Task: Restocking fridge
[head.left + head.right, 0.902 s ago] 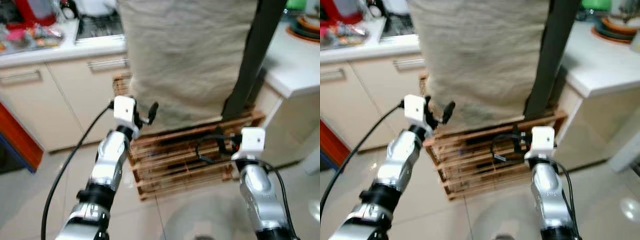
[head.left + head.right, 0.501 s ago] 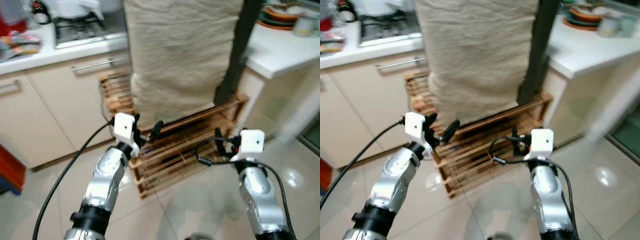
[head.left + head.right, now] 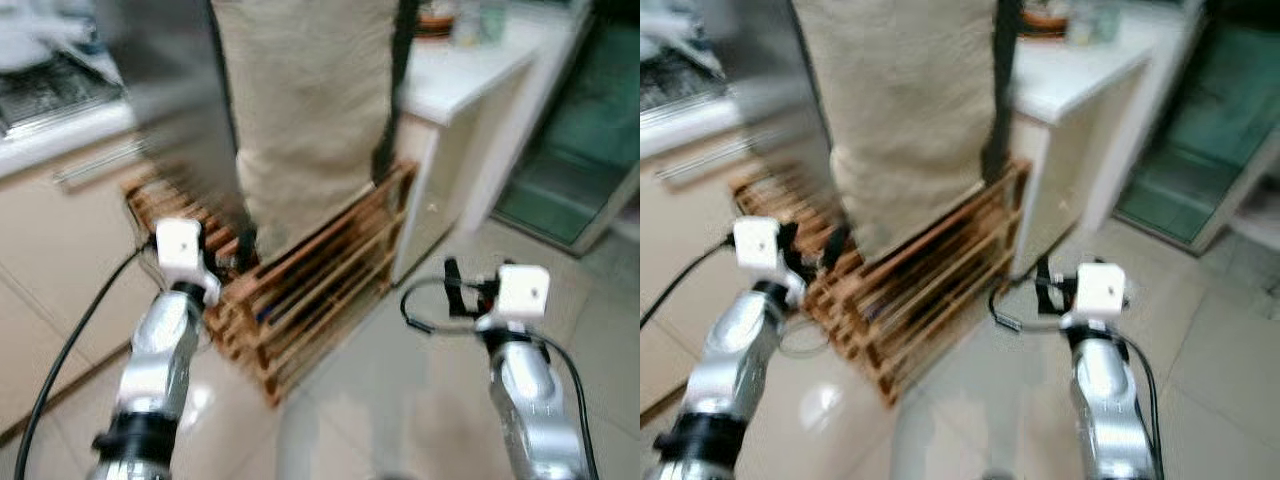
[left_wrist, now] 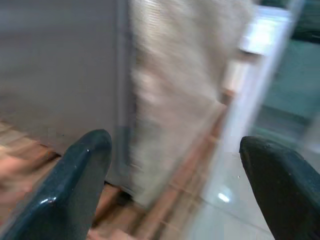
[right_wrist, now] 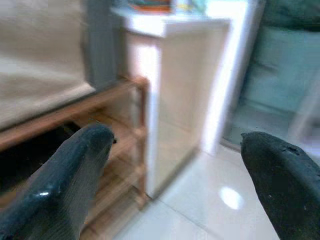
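Everything is blurred. My left gripper (image 3: 243,262) hovers on the left, its fingers (image 4: 75,190) spread wide and holding nothing, close to the low slatted wooden rack (image 3: 310,280) on the pale tiled floor (image 3: 400,400). A beige cloth (image 3: 300,110) hangs down over the far part of the rack, with a dark grey panel (image 3: 165,100) to its left. Right of the cloth stands a white surface (image 3: 470,70) carrying blurred dishes. My right gripper (image 3: 452,290) is raised on the right above the floor, fingers (image 5: 65,175) wide apart and empty. I cannot make out a fridge.
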